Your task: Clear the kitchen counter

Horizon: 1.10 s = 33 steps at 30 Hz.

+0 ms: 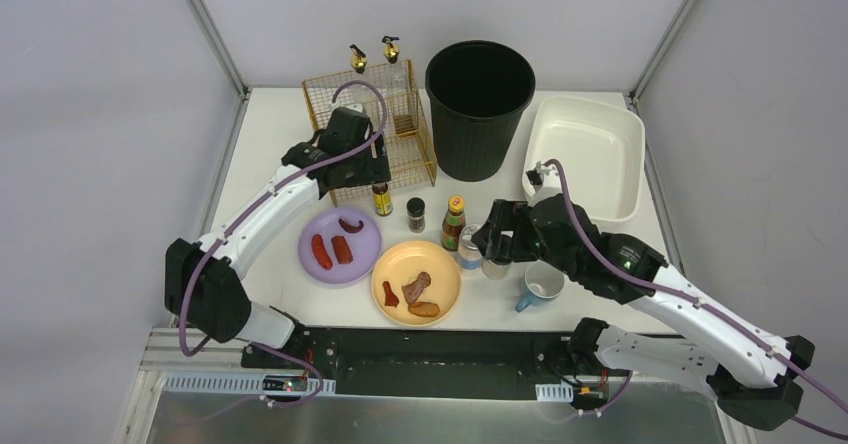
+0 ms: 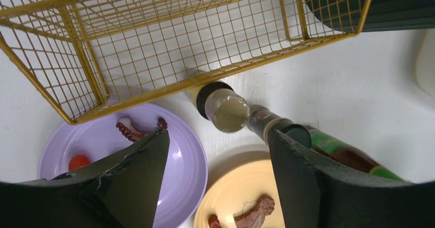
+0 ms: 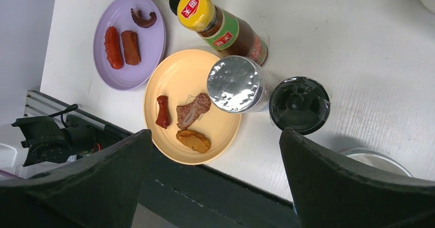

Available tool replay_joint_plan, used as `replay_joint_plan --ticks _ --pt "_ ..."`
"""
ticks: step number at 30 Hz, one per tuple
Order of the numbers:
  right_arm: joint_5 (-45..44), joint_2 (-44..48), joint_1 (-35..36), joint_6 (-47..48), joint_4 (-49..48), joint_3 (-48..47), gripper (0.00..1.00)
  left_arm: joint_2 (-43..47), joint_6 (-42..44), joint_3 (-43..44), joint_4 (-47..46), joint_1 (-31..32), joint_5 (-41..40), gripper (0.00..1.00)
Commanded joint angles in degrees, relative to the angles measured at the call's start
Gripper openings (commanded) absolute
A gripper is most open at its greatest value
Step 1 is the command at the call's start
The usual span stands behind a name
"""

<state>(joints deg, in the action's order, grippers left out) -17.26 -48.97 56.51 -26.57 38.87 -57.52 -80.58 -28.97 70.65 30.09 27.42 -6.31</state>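
The white kitchen counter holds a purple plate with sausages, a yellow plate with meat scraps, a small yellow-labelled bottle, a black-capped spice jar, a yellow-capped sauce bottle, a silver can, a dark-lidded shaker and a blue mug. My left gripper is open and empty above the small bottle, near the basket's front. My right gripper is open and empty above the can and shaker.
A gold wire basket stands at the back left with two oil bottles in it. A tall black bin stands at the back centre. A white plastic tub sits at the back right. A black rail runs along the front edge.
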Motion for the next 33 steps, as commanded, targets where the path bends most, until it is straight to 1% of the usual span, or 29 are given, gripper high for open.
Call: replay_joint_plan --ticks 1,8,13,15,18,22,26,29,33 --pt "0.3 2.2 0.26 -0.68 -2.4 1.01 0.99 -3.38 1.47 4.42 1.86 0.45 -3.22 0.71" --pt "-0.31 3.62 0.25 -0.56 -2.49 2.26 0.99 -7.79 1.81 7.01 3.02 0.83 -3.44 0.65" --pt "-0.1 4.2 0.21 -0.74 -2.65 3.03 0.99 -9.47 1.9 7.95 3.56 1.18 -3.05 0.55" --pt "-0.22 4.6 0.22 -0.81 -2.74 3.34 0.99 -9.81 1.98 8.3 3.78 1.44 -3.17 0.53" --pt "-0.09 4.94 0.25 -0.94 -2.76 3.69 0.99 -10.38 2.39 8.91 4.33 1.73 -3.32 0.45" --pt "-0.2 5.35 0.26 -1.11 -2.71 4.03 0.99 -10.78 2.67 9.47 5.0 1.98 -2.99 0.29" --pt "-0.19 5.51 0.25 -1.4 -2.66 4.1 0.99 -10.85 3.39 10.06 5.95 2.2 -2.5 0.18" --pt "-0.12 5.77 0.27 -1.7 -2.32 3.95 0.99 -10.17 3.66 10.93 6.9 2.2 -1.96 0.0" --pt "-0.34 6.4 0.25 -2.0 -1.93 3.98 0.99 -8.11 4.07 12.63 8.41 2.25 -1.4 0.0"
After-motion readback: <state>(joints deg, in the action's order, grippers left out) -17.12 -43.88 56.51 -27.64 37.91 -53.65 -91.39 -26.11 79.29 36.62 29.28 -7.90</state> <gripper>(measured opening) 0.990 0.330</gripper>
